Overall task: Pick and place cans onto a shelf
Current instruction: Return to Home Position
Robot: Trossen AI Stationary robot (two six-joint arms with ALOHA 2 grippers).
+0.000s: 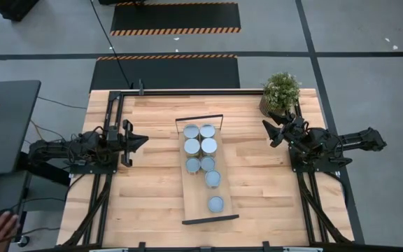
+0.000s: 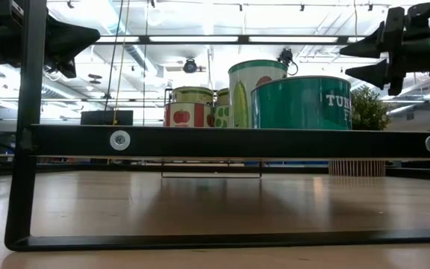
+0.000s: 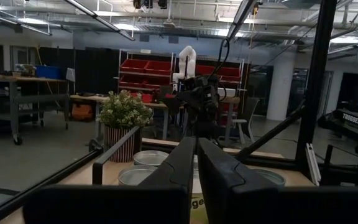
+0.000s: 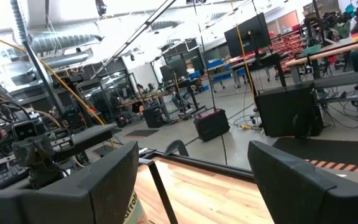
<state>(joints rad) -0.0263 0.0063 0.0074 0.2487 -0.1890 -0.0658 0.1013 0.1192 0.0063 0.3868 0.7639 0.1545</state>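
cans (image 1: pixel 192 145) on shelf (image 1: pixel 198 203), rear ones mostly hidden in low view | left end effector (image 1: pixel 144 140) together | right end effector (image 1: pixel 266 133) fingers apart

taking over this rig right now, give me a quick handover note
Left gripper: shut, empty, left of the shelf, pointing toward it.
Right gripper: open, empty, right of the shelf, near the potted plant.
Cans: every one in view stands on the shelf, most clustered at the plant end and one alone toward the other end.
Done: placing looks finished.
Left: probably only parking both arms at home.
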